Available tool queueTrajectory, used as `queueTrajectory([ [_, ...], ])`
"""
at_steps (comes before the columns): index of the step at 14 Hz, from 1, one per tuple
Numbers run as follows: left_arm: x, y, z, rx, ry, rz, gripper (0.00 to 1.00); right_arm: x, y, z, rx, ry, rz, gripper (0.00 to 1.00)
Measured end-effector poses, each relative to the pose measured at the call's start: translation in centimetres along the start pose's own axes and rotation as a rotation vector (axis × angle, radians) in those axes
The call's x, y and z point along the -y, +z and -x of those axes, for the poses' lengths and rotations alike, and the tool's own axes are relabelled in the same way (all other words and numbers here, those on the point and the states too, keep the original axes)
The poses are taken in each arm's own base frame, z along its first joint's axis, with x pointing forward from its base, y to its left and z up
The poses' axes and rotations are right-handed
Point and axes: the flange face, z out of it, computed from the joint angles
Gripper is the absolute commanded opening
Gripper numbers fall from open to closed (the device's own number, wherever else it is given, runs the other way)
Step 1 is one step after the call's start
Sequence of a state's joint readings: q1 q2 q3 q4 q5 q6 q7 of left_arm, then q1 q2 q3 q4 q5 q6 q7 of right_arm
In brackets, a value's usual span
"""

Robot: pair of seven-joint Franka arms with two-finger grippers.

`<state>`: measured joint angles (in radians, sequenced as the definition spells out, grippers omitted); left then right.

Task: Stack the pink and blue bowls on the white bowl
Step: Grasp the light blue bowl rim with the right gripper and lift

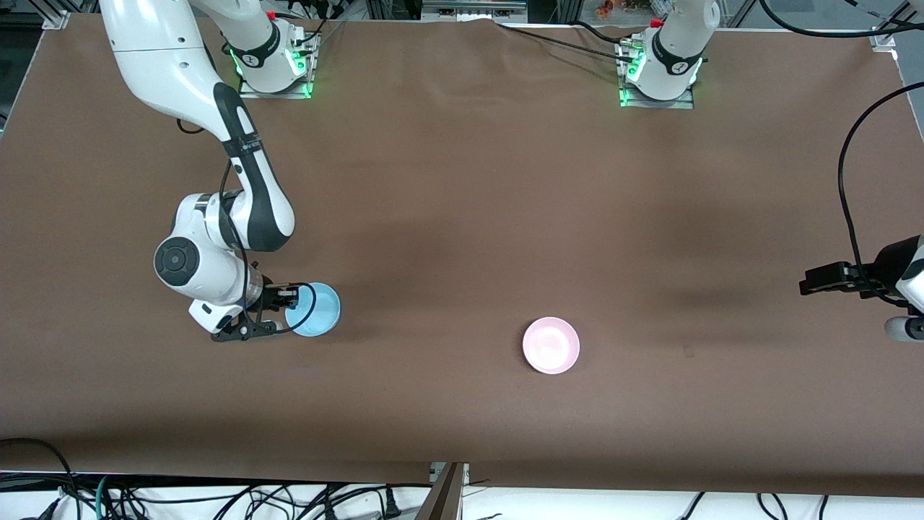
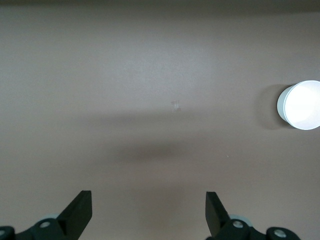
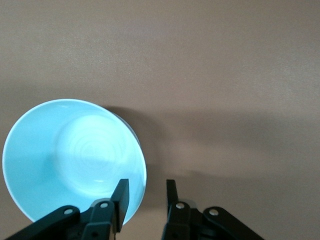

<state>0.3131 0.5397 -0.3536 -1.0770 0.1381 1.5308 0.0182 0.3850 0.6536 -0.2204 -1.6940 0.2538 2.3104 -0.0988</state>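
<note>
The blue bowl (image 1: 313,309) sits upright on the brown table toward the right arm's end. My right gripper (image 1: 291,297) is down at its rim (image 3: 141,172). One finger (image 3: 121,192) is over the bowl's inside and the other (image 3: 171,192) is outside it. The jaws stand fairly narrow, with bare table showing between the rim and the outer finger. The pink bowl (image 1: 551,345) rests alone nearer the table's middle. My left gripper (image 2: 148,210) hangs open and holds nothing over bare table. A white-looking bowl (image 2: 301,105) shows at the edge of the left wrist view. No white bowl shows in the front view.
The left arm (image 1: 902,273) waits at its end of the table, at the edge of the front view, with a black cable (image 1: 844,180) looping above it. Both arm bases stand along the table's edge farthest from the front camera.
</note>
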Motion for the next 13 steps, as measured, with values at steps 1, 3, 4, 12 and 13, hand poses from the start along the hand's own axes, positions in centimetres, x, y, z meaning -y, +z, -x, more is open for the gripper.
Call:
queueTrajectory([
  [1, 0.0, 0.0, 0.0, 0.000, 0.000, 0.000, 1.00, 0.1, 0.0, 0.0, 0.001, -0.001, -0.001, 0.26],
  [3, 0.0, 0.0, 0.0, 0.000, 0.001, 0.000, 1.00, 0.3, 0.1, 0.0, 0.001, -0.001, -0.003, 0.20],
  [4, 0.0, 0.0, 0.0, 0.000, 0.001, 0.000, 1.00, 0.3, 0.1, 0.0, 0.001, 0.001, -0.004, 0.19],
  [12, 0.0, 0.0, 0.0, 0.001, 0.001, 0.000, 1.00, 1.2, -0.6, -0.3, -0.014, 0.066, -0.033, 0.00],
  [13, 0.0, 0.0, 0.0, 0.001, 0.001, 0.000, 1.00, 2.0, -1.0, -0.6, -0.024, 0.095, -0.057, 0.00],
])
